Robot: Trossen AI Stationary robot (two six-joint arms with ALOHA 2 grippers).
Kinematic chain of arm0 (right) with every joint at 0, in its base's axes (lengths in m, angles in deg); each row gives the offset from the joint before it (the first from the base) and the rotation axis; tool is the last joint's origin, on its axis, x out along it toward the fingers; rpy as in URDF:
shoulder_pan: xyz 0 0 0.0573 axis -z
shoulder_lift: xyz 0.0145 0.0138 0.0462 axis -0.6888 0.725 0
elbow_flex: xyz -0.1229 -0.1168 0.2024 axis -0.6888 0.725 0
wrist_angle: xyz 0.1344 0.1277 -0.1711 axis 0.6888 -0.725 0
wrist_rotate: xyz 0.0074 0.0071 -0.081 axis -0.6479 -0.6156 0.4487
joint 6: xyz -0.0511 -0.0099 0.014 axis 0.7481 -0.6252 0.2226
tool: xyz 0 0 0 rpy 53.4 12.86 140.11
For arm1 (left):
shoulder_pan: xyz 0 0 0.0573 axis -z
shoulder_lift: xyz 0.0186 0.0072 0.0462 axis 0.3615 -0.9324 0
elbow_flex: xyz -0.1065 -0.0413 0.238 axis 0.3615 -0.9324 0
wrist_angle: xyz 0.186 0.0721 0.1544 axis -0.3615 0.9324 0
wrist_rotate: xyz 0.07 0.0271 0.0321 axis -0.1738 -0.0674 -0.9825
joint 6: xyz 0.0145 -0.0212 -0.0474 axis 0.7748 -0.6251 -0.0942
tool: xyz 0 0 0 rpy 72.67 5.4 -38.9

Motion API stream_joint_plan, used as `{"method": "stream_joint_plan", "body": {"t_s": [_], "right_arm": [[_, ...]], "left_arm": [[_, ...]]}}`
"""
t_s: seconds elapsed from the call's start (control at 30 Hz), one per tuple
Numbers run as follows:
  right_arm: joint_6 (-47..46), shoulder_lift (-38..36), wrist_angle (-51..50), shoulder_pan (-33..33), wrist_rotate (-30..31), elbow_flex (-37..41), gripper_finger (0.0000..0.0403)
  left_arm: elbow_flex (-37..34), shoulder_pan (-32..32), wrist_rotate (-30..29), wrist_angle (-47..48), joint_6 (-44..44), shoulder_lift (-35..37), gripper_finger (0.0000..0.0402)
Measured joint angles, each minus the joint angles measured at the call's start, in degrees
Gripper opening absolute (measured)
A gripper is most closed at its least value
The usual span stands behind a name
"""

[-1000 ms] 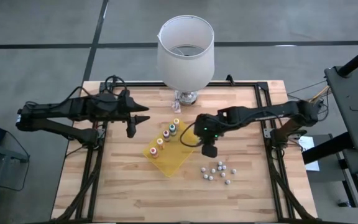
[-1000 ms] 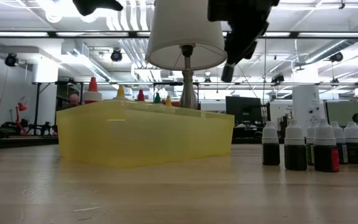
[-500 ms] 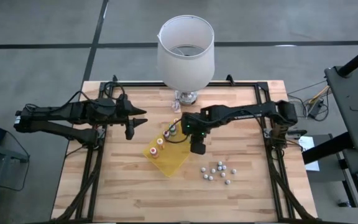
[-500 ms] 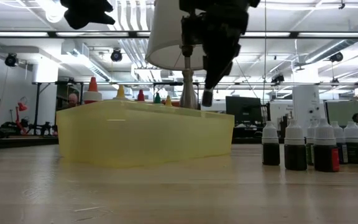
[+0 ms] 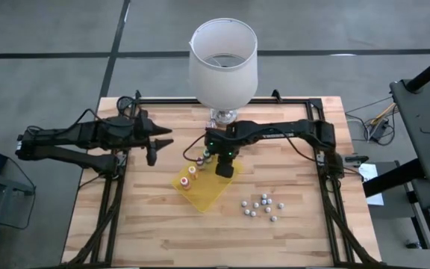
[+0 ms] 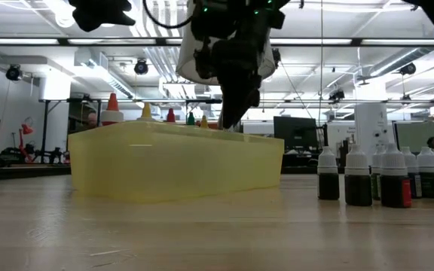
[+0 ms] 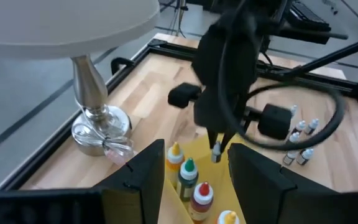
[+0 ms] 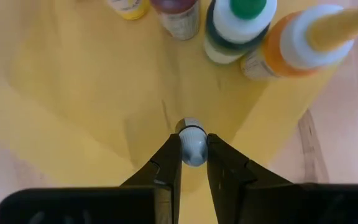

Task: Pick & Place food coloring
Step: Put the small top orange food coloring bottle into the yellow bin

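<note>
Above the yellow tray [image 8: 73, 81], the right tool [image 8: 192, 151] is clamped on a small grey-white-capped food coloring bottle [image 8: 192, 144]. Five more bottles [image 8: 247, 28], colour-capped, stand upright in the tray. Left tool [image 7: 191, 174] hangs apart nearby.

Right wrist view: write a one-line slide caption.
Right gripper holds a small white-capped bottle over the yellow tray.

Wood table [image 5: 290, 232], translucent plastic tray [image 5: 207, 193], metal lamp base [image 7: 100, 129]
</note>
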Motion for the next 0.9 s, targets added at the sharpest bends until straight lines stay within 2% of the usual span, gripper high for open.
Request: {"method": "stream_joint_plan", "body": {"t_s": [0.33, 0.53, 0.9], "right_arm": [[-2.7, 6.3, -1.7, 0.3, 1.6, -5.1, 0.0048], [-5.8, 6.4, -1.9, 0.7, 5.0, -4.6, 0.0048], [-9.5, 6.3, -1.5, 0.9, 6.2, -2.4, 0.0048]], "left_arm": [[0.0, 0.0, -0.6, -0.1, 1.0, 2.0, 0.0149], [0.0, -0.1, -1.2, 0.0, 2.2, 2.9, 0.0149], [0.0, -0.1, -1.3, -0.1, 2.5, 3.0, 0.0149]]}}
